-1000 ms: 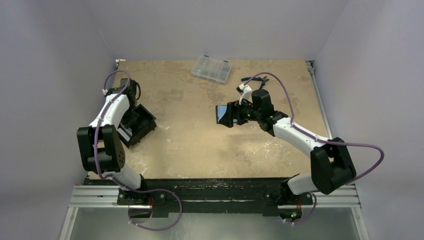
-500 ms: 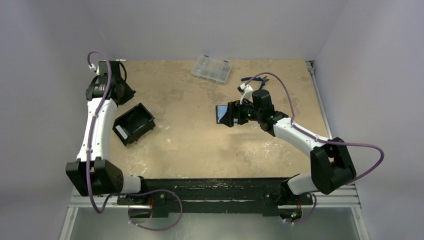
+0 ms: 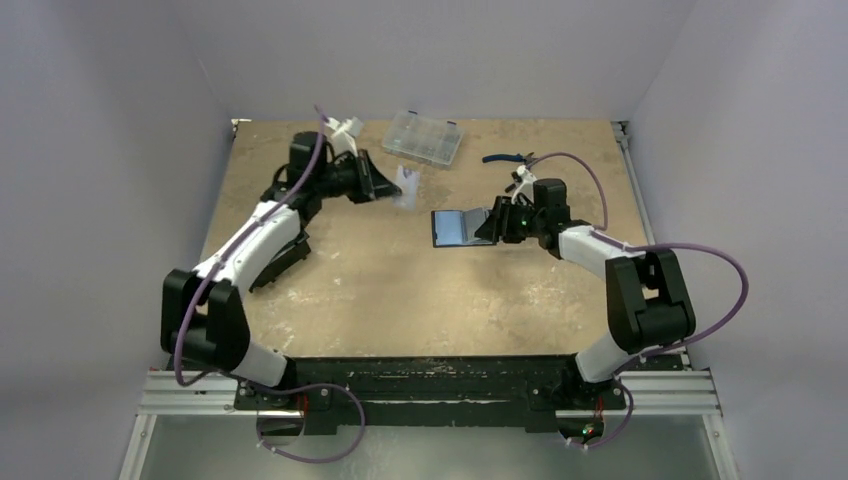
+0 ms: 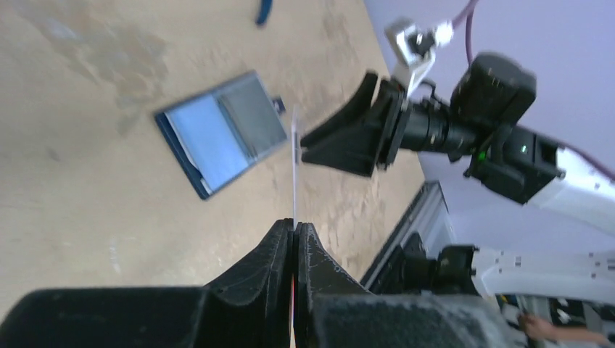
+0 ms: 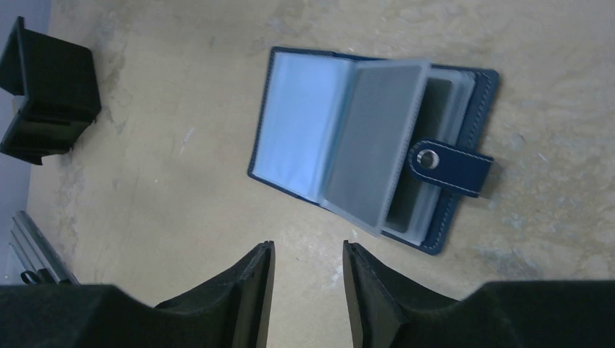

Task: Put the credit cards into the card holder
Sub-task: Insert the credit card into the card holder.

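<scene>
Beyond the left hand (image 4: 294, 229), newly arrived pinching a credit card (image 3: 405, 187), the card holder (image 4: 221, 134) lies open, under the closing, empty right hand (image 5: 305, 264).

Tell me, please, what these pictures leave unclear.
Left wrist view: the credit card in the left gripper shows edge-on only, so its faces are hidden.
Top view: the left arm covers most of the black box, so its contents are unseen.
Right wrist view: the card holder has frosted sleeves that hide whether cards sit inside.
</scene>
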`<action>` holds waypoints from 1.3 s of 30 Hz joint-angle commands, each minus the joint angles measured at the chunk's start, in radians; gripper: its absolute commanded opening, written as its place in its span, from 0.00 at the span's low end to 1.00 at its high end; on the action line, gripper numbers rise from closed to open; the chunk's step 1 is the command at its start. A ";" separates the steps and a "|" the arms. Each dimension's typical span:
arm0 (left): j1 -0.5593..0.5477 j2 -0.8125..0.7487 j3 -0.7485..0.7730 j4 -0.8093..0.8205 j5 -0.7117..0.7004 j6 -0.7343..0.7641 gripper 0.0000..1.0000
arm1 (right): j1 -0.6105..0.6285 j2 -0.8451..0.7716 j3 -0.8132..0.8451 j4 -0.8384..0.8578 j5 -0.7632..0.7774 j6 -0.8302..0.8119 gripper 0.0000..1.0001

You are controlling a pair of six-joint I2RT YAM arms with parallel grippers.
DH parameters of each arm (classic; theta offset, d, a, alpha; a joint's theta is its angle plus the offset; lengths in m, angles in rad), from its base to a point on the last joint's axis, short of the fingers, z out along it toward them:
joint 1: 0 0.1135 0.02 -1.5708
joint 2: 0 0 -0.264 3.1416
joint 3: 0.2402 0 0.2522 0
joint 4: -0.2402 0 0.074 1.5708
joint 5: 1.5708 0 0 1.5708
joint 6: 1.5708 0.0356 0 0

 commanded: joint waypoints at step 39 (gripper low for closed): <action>-0.201 0.779 0.026 0.680 0.171 -0.436 0.00 | -0.128 0.312 0.174 0.039 -0.059 0.037 0.15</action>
